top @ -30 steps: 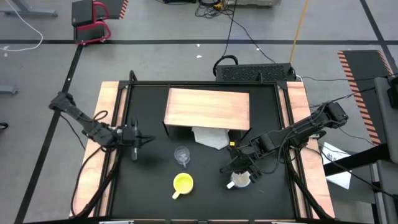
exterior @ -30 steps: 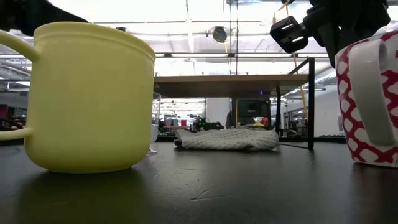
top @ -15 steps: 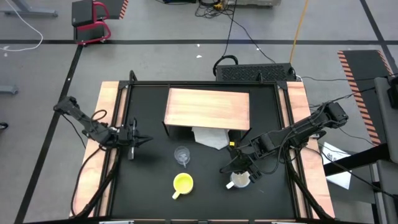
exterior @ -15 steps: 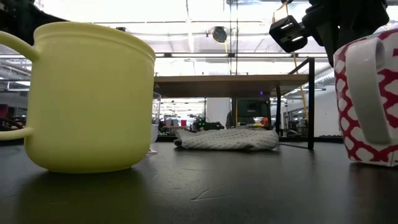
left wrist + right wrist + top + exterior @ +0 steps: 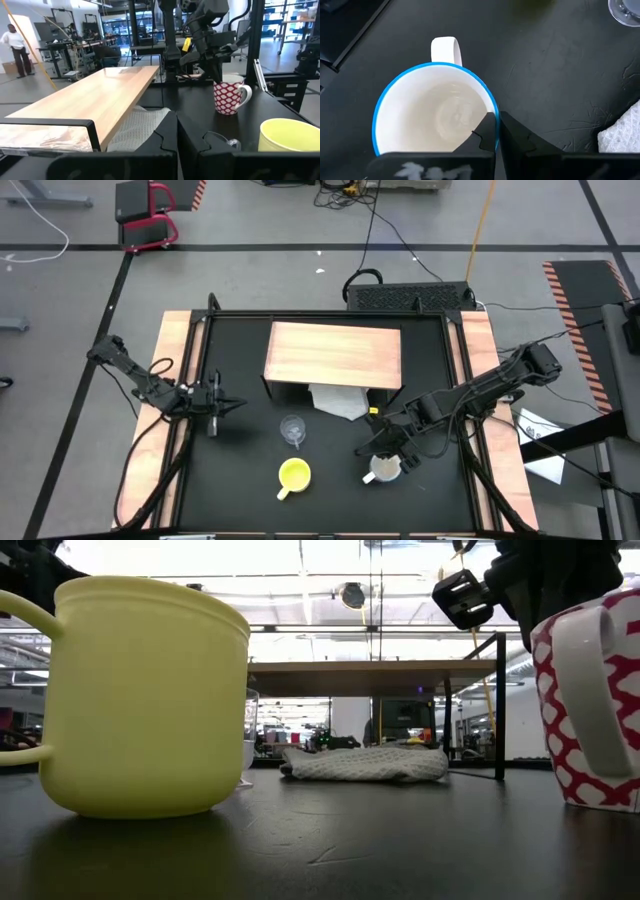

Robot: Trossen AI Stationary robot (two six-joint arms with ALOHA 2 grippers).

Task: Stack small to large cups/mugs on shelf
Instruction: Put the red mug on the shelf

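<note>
The white mug [image 5: 385,470] has a blue rim and a red-and-white outside [image 5: 590,700], and my right gripper [image 5: 496,131] is above it, shut on its rim. The yellow mug [image 5: 293,475] stands on its base near the table's near edge, with the clear glass cup [image 5: 292,428] just beyond it. The shelf [image 5: 335,355] stands at the far middle, and a white cloth [image 5: 340,402] lies partly under it. My left gripper [image 5: 214,404] hovers shut at the table's left side and touches nothing. My right gripper pinches the white mug's rim [image 5: 491,111] about a quarter turn round from the handle [image 5: 445,50]. One finger [image 5: 482,135] is inside the mug and the other outside. The fingers come from above, pointing down. The mug is upright, with its base [image 5: 600,802] at the tabletop.
Light wooden strips [image 5: 172,360] run along both sides of the table. The black shelf leg [image 5: 498,705] stands behind the white mug. Bare black tabletop [image 5: 240,470] lies between the yellow mug and the left arm. A person [image 5: 15,47] stands far off in the room.
In the low view the white mug has edged a little toward the table's left while held by the right gripper. The other cups, the cloth and the shelf have stayed where they were.
</note>
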